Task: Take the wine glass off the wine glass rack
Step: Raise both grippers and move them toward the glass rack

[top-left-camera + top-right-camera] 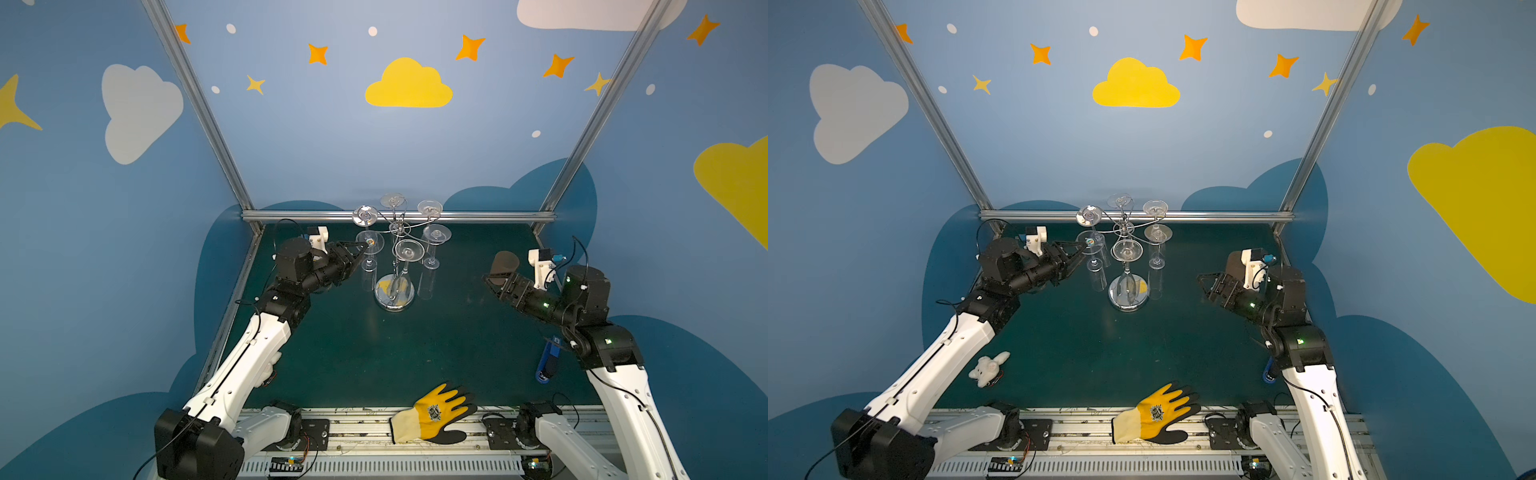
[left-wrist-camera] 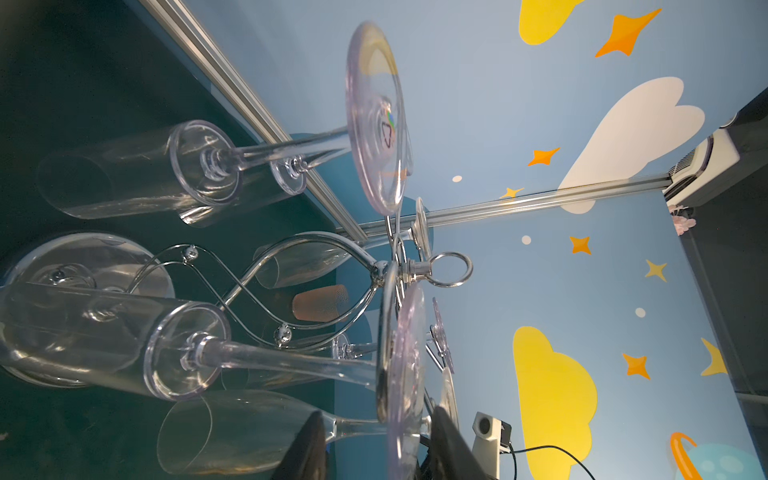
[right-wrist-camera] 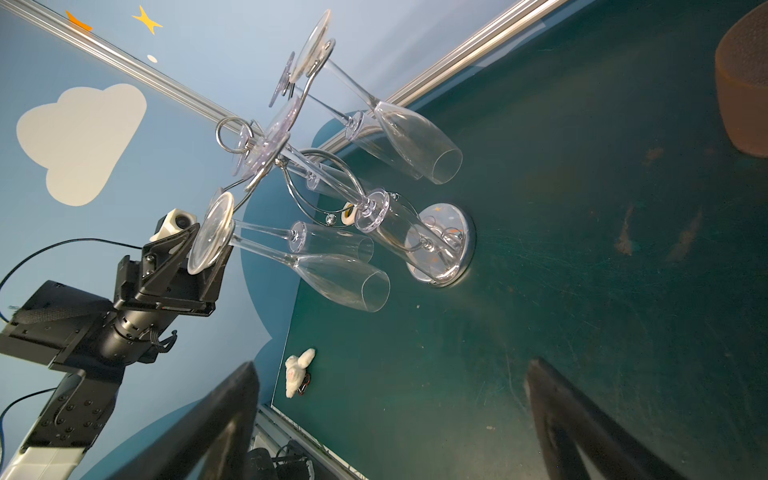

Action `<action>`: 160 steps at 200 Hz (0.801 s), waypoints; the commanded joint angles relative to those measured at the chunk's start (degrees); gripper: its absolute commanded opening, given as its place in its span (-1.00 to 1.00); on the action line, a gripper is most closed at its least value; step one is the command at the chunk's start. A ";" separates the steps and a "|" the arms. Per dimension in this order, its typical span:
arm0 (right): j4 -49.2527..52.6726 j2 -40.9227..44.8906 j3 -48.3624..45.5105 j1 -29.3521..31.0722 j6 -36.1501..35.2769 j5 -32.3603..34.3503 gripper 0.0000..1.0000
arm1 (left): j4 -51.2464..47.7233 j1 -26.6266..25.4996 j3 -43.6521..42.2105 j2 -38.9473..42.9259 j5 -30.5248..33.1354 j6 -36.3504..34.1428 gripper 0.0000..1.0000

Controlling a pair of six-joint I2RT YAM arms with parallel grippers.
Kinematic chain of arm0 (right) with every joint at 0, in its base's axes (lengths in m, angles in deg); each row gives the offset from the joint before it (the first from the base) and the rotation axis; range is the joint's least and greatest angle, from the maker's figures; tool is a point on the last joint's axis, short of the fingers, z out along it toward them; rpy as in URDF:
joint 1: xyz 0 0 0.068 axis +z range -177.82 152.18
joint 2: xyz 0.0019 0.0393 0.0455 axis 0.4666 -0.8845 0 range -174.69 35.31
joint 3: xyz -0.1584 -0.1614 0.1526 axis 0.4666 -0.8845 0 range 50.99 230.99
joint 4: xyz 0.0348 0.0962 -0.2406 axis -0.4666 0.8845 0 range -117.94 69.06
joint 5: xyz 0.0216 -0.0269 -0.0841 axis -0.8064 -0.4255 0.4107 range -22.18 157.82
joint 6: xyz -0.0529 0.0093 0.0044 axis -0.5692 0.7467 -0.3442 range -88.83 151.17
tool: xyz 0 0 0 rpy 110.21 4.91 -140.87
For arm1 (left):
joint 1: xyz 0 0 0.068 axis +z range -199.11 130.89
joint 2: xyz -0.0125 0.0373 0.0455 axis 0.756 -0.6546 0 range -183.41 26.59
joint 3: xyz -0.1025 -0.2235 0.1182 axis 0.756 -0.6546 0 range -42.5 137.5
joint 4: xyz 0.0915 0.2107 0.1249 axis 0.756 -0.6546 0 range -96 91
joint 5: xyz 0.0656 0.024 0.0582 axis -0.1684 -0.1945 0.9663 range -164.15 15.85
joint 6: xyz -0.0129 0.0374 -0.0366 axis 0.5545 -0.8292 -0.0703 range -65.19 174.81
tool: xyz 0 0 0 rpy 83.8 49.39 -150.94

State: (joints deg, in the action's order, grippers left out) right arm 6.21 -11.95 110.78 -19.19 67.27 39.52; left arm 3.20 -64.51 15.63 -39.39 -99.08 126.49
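Note:
The chrome wine glass rack (image 1: 394, 293) (image 1: 1128, 296) stands at the back middle of the green mat, with several clear glasses hanging upside down from its curled arms. My left gripper (image 1: 361, 248) (image 1: 1084, 247) reaches the left-hand wine glass (image 1: 369, 241) (image 3: 212, 232) just under its foot. In the left wrist view that gripper (image 2: 379, 415) stands partly closed. One finger is on each side of the foot disc (image 2: 401, 415), along the stem, and a gap shows on the bowl side. My right gripper (image 1: 490, 284) (image 3: 392, 365) hovers wide open to the right of the rack and holds nothing.
A brown cylindrical object (image 1: 505, 264) stands behind the right gripper. A yellow-and-black glove (image 1: 434, 413) lies at the front edge, a blue item (image 1: 548, 361) beside the right arm, and a white plush toy (image 1: 988, 368) near the left arm. An aluminium rail (image 1: 399, 216) runs behind the rack.

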 commanded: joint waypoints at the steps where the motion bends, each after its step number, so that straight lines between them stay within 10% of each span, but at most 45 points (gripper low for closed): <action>1: 0.13 -0.30 0.99 0.23 0.36 0.89 0.97 | -0.17 -0.07 0.43 1.17 0.05 -0.44 -0.29; 160: 2.19 2.68 0.10 0.26 0.65 2.47 0.97 | 1.14 -0.16 -0.46 1.76 -1.80 3.01 -0.87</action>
State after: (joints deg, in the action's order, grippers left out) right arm 7.26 -10.40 110.78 -19.17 67.44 41.10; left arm 3.24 -64.55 15.48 -37.92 -100.11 129.22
